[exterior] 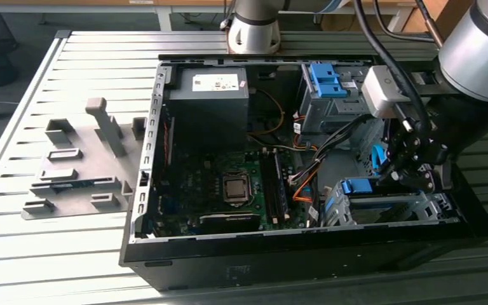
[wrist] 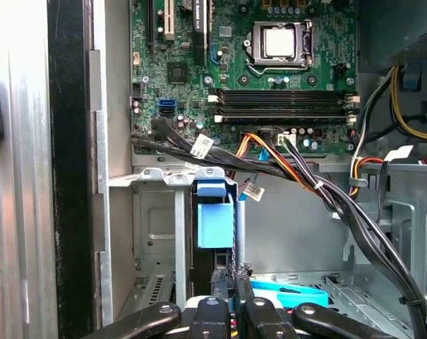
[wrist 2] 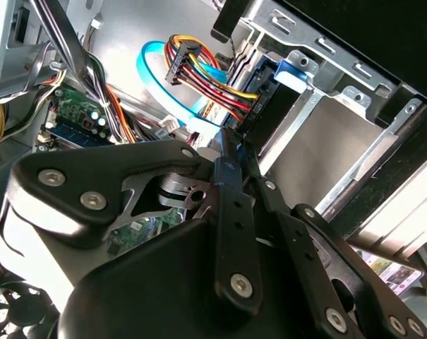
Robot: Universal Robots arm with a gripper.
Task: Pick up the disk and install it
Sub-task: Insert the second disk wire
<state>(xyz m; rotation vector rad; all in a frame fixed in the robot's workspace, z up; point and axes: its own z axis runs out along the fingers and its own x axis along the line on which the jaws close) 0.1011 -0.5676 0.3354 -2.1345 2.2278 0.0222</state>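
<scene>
The disk [wrist: 214, 219] stands edge-on just ahead of my fingertips, its blue carrier tab pointing toward the motherboard. It lies beside the wall of the metal drive cage [wrist: 153, 233] at the case's near corner. In the second wrist view the disk [wrist 2: 292, 70] sits between the cage's silver rails. My gripper [wrist: 231, 279] is shut on the disk's near end, and the same narrow grip shows in the second wrist view [wrist 2: 227, 152]. In the exterior view the gripper [exterior: 413, 175] hangs low inside the open case, over the cage, with the disk's blue tab [exterior: 361, 186] beside it.
A bundle of black, orange and yellow cables [wrist: 284, 166] crosses just past the cage. The motherboard [exterior: 227, 184] fills part of the case floor. A grey power-supply box [exterior: 210, 86] and a bare blue bracket [exterior: 325, 79] sit at the far end. Grey fixtures [exterior: 83, 165] stand on the slatted table.
</scene>
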